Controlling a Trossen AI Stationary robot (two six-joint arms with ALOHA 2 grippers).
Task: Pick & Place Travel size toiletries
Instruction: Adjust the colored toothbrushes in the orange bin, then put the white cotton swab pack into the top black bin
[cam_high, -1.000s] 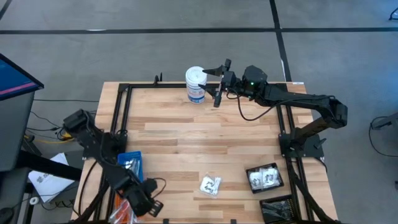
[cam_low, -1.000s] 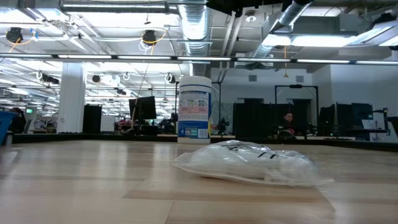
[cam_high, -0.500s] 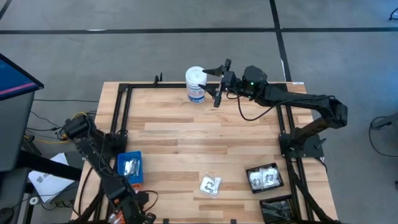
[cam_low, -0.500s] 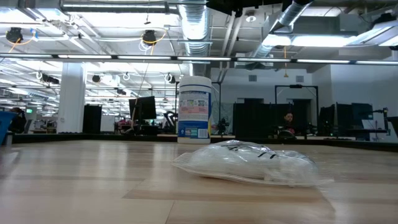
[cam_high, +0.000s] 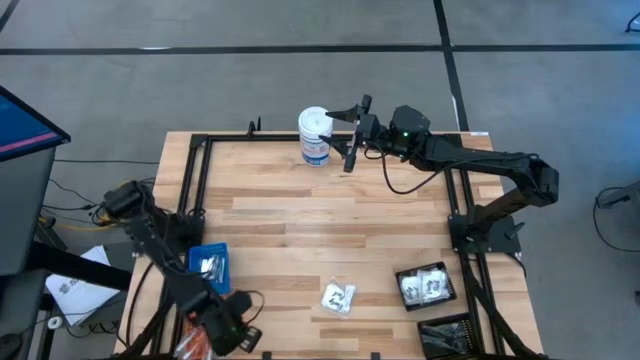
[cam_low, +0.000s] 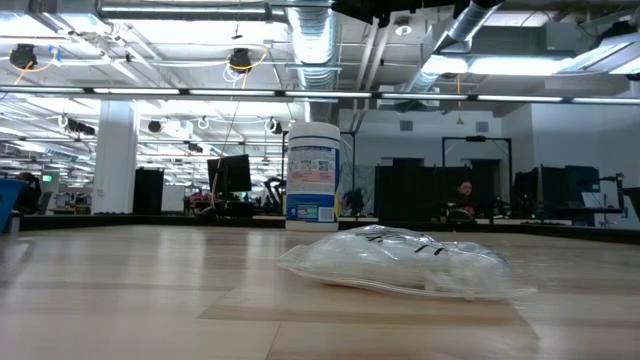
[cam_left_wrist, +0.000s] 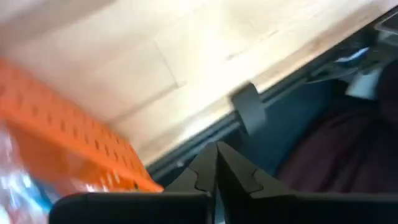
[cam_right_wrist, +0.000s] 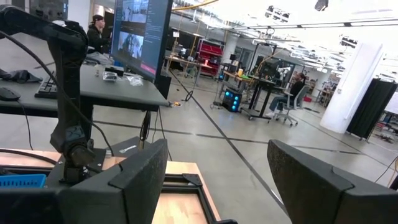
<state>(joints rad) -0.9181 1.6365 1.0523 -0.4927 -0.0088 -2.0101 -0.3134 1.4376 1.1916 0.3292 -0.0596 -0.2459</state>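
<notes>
A: Where the near half of the table (cam_high: 300, 225) runs toward its front edge, one clear crinkly packet (cam_high: 338, 297) lies flat on the wood, white contents, a few thin dark pieces inside. Low view: same packet (cam_low: 400, 264), puffy, wrinkled film, glossy.

B: Other toiletries?

A: More clear packets in the black bin (cam_high: 426, 286) at the right front, just inside the frame rail. Silvery packets (cam_high: 210, 266) in the blue bin (cam_high: 208, 270) at the left front. Orange bin (cam_left_wrist: 68, 140) beside the left arm, something clear and crinkly in it, too blurred to name.

B: Grippers?

A: Left gripper (cam_left_wrist: 217, 167) clenched on nothing, fingertips pressed together, hanging just inside the table's front left edge, by the orange bin. Right gripper (cam_high: 352, 128) spread wide, holding nothing, raised at the far edge just beside the tall white canister (cam_high: 315, 136).

B: Canister touched?

A: Cannot tell from above; it stands upright.
</notes>
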